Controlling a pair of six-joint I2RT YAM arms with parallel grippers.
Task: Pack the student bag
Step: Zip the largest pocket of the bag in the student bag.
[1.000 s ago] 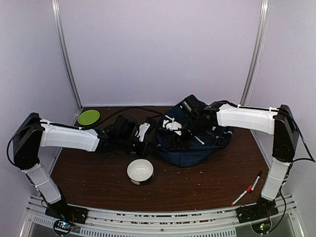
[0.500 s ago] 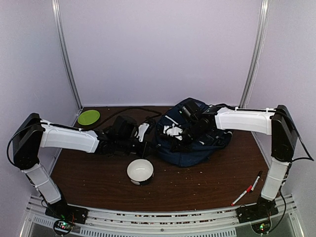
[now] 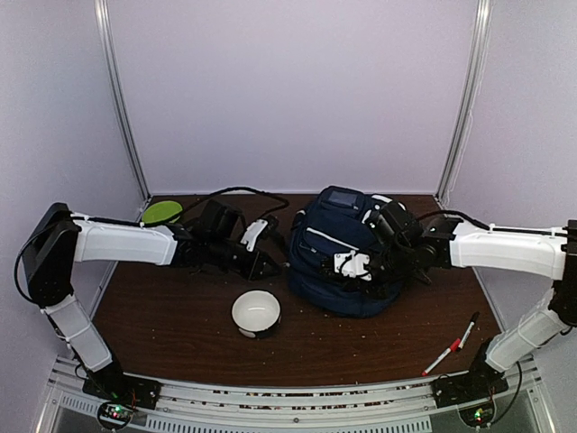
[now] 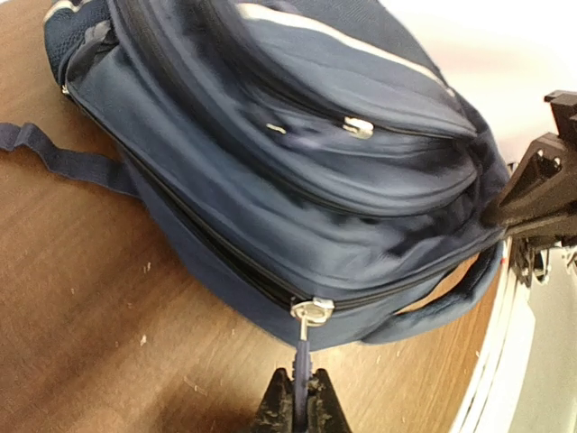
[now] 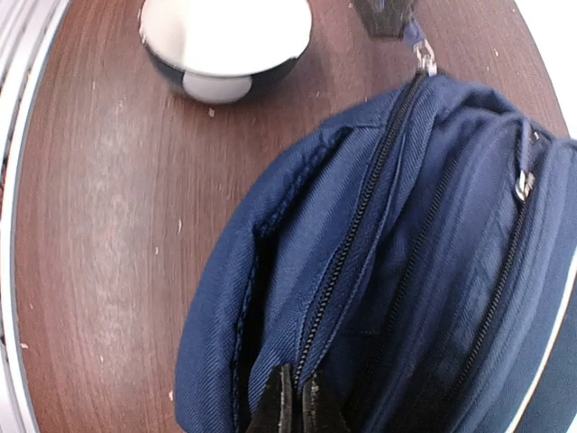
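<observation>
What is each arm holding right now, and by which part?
The left pincer pinches the student bag by its zipper pull. The right pincer grips the bag's fabric edge beside a zipper.

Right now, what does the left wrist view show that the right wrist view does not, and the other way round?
Only the left wrist view: a loose strap lying on the table, and a handle loop at the backpack's end. Only the right wrist view: the white bowl on the table, and the right gripper pinching fabric beside the zipper. Both: the backpack, the wooden table, and the zipper pull clamped in the left gripper.
</observation>
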